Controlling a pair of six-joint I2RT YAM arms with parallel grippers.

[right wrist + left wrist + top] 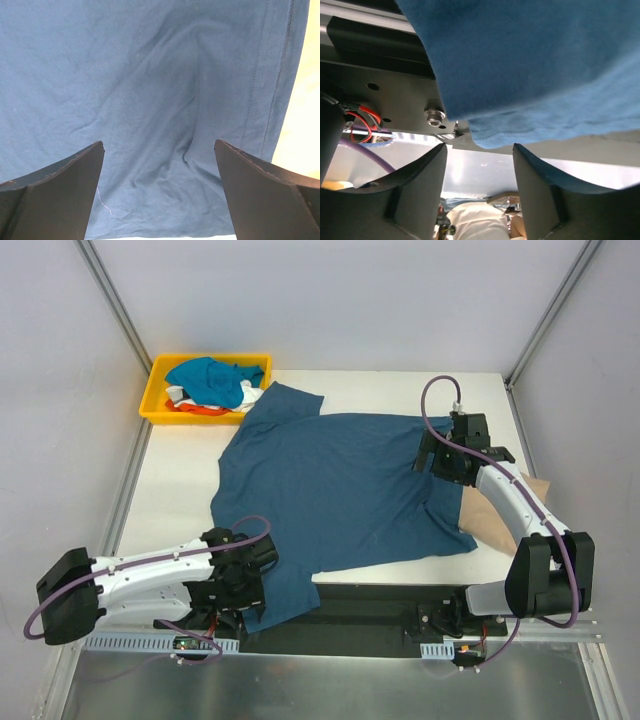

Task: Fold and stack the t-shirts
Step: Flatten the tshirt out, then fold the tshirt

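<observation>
From above, you have the teal shirt (340,490) spread front-down or front-up, which one you cannot tell, across the middle of the table (170,490). One sleeve reaches toward the far-left corner. The near-left part of the shirt hangs over the table's near edge. At that far-left corner sits the tray (155,400), with a blue shirt (210,380) bunched on top of a white shirt (178,395) and a red shirt (200,410). A tan shirt (492,525) lies at the right, partly under the teal shirt's right edge and under your right arm. Your left gripper (250,578) sits low at the overhanging near-left part of the teal shirt. Your right gripper (432,455) is over the shirt's right side.

In the left wrist view, your left gripper (480,165) is released, jaws spread with no cloth between them. The teal shirt (535,65) fills the top of the picture. Its hem droops just above the gap between the fingers (420,180). Beside it you see the dark rail (385,95) with a bolt (435,116) and red wires (362,122).

In the right wrist view, your right gripper (159,145) is also released, jaws wide apart, looking down at a slant on the teal shirt (140,75). The cloth is lightly wrinkled between the fingers (55,190). A stitched hem (280,75) runs down the right side, with a pale surface beyond it.
</observation>
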